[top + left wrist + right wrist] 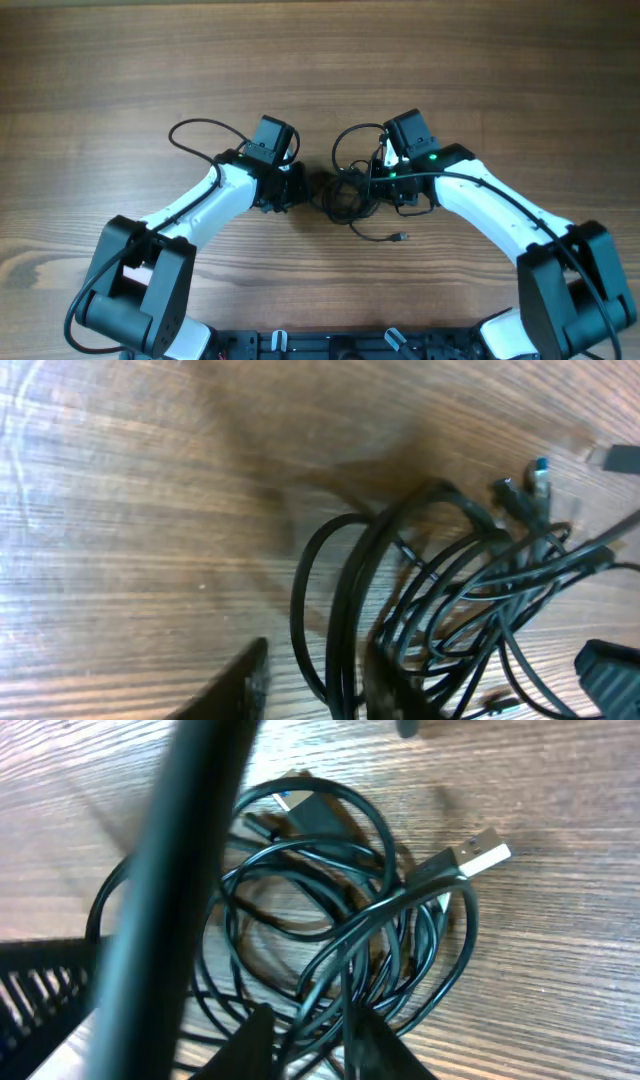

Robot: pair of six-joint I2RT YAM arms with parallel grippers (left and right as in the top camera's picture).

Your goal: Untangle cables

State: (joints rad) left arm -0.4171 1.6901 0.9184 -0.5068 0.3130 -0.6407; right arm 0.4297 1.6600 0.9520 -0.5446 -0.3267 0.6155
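Observation:
The cables (345,195) are thin black cords in a tangled bunch of loops on the wooden table, between my two grippers. One end with a small plug (400,237) trails toward the front. My left gripper (305,190) is at the bunch's left side; in its wrist view the fingers (315,685) are apart, with a few strands (340,620) between them. My right gripper (378,185) is at the bunch's right side, its fingers (318,1045) apart around several strands (330,910). Silver-tipped USB plugs lie at the bunch's edge, under some of the loops.
The left arm's own thicker black cable (195,130) loops over the table behind the left gripper. The right arm's thick cable (170,900) crosses the right wrist view, blurred. The wooden table (320,50) stretches beyond.

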